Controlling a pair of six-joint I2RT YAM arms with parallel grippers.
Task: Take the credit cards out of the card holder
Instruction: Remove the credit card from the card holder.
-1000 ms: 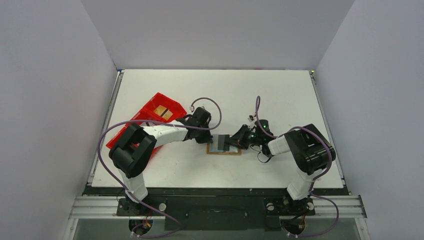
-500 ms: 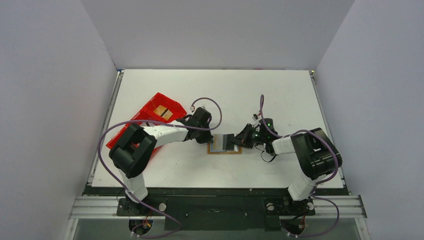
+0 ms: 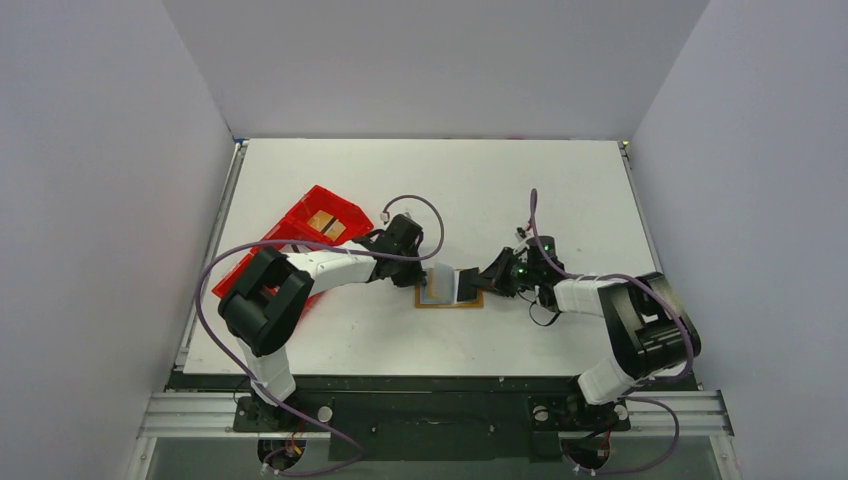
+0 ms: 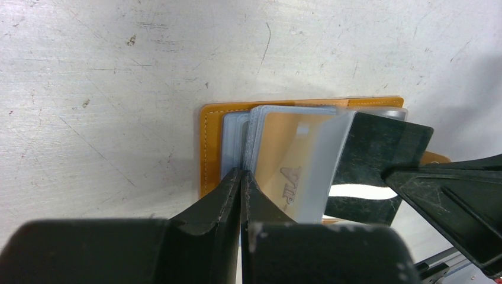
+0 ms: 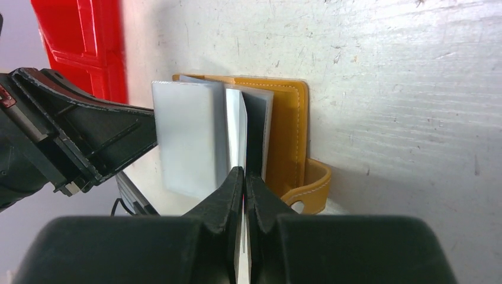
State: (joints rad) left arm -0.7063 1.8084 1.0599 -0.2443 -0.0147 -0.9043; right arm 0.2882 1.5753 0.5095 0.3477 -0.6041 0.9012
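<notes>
The tan card holder (image 3: 449,303) lies open on the table, and its stitched edge shows in the left wrist view (image 4: 207,148) and the right wrist view (image 5: 291,130). My left gripper (image 3: 427,275) is shut (image 4: 241,174) on the near edge of its clear sleeves. A sleeve holds a pale gold card (image 4: 290,160). My right gripper (image 3: 474,284) is shut (image 5: 244,173) on a thin credit card (image 5: 235,127), seen edge-on and standing up from the holder. Its face looks dark and glossy in the left wrist view (image 4: 379,160).
A long red tray (image 3: 290,240) with a tan item inside lies at the left behind my left arm and shows in the right wrist view (image 5: 83,41). The holder's strap loop (image 5: 312,184) sticks out on its right side.
My right arm has drawn back to the right, pulling the card partway out of the holder and tilting it up. My left gripper has stayed on the holder.
</notes>
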